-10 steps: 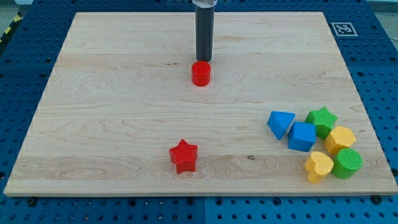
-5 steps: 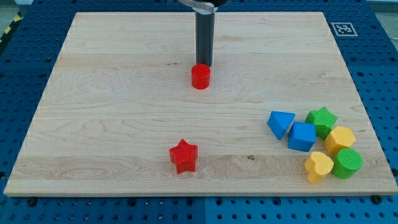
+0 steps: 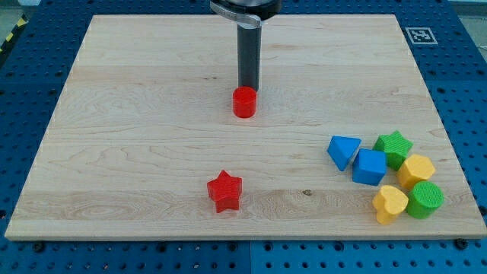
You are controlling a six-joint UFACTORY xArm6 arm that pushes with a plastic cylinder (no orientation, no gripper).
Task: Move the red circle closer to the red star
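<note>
My tip [image 3: 248, 87] touches the red circle [image 3: 244, 102], just behind it. The red star [image 3: 224, 190] sits far below. I think most pushing is left

My tip [image 3: 247, 87] touches the upper edge of the red circle [image 3: 244, 102], above the frame's centre on the table [image 3: 137, 129]. The red star [image 3: 224, 190] lies well below it, lower centre. Six blocks cluster at the lower right.
</note>
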